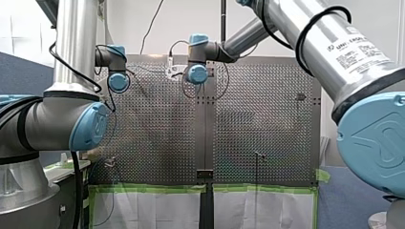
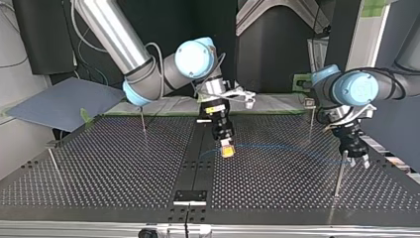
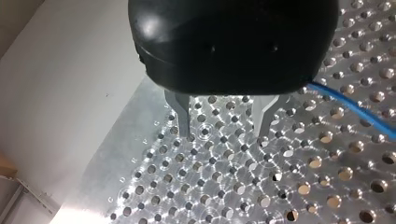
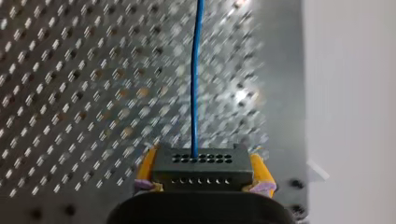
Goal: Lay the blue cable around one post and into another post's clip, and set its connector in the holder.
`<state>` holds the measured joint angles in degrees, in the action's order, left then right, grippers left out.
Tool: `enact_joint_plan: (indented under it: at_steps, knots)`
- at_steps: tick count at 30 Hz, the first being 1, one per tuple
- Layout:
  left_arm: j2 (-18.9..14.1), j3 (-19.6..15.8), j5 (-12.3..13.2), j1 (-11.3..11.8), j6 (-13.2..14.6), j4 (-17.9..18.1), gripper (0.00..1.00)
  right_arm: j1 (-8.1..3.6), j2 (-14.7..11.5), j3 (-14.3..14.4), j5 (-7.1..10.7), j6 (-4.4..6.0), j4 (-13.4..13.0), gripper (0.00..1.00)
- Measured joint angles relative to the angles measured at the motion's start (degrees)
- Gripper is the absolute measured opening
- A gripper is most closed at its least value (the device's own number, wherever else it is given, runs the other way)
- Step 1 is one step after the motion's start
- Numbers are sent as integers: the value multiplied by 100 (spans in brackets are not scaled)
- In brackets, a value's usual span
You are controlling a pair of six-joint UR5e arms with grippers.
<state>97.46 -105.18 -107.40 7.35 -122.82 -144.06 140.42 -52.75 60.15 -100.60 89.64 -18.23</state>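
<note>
My right gripper (image 2: 228,149), with yellow pads, is shut on the black connector (image 4: 201,165) and holds it just above the middle of the table. From the connector the blue cable (image 4: 196,84) runs straight ahead, and in the top view the blue cable (image 2: 277,147) stretches right towards a thin post (image 2: 340,173). My left gripper (image 2: 354,154) hangs beside that post. In its wrist view my left gripper (image 3: 223,127) is open, its metal fingers (image 3: 183,116) apart with only bare plate between them. The cable (image 3: 355,107) passes beside it.
More thin posts stand at the top view's far left (image 2: 143,121), left edge (image 2: 53,161) and far right (image 2: 311,119). A black bracket (image 2: 189,197) sits on the centre seam near the camera-side edge. The perforated plate (image 2: 114,168) ends close to my left gripper.
</note>
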Motion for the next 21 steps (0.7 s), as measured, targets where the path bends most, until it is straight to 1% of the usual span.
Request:
enact_joint_plan:
  at_steps: [5, 8, 9, 12, 13, 14, 16, 17, 19, 21]
  knots:
    - [2, 0, -129, -36, 8, -36, 67, -115, 65, 45, -174, -9, 223, 0]
    - [3, -12, -216, -50, 18, -58, 67, -191, 79, 140, -270, 22, 254, 0]
    - [3, -22, -234, -53, 23, -58, 69, -216, 80, 177, -303, 40, 241, 0]
    - [4, -79, -252, -62, 45, -24, 69, -299, 78, 309, -426, 87, 175, 0]
    - [4, -102, -244, -67, 59, 4, 69, -335, 75, 364, -480, 107, 145, 0]
    - [4, -125, -232, -74, 85, 45, 72, -367, 73, 410, -516, 125, 119, 0]
    - [4, -147, -220, -83, 129, 90, 72, -455, 67, 518, -575, 163, 49, 0]
    - [6, -153, -213, -88, 156, 109, 72, -481, 66, 547, -586, 177, 27, 0]
    - [20, -156, -196, -95, 190, 126, 72, -585, 50, 659, -607, 247, -68, 0]
    - [61, -157, -142, -102, 219, 137, 72, -662, 11, 739, -595, 315, -142, 0]
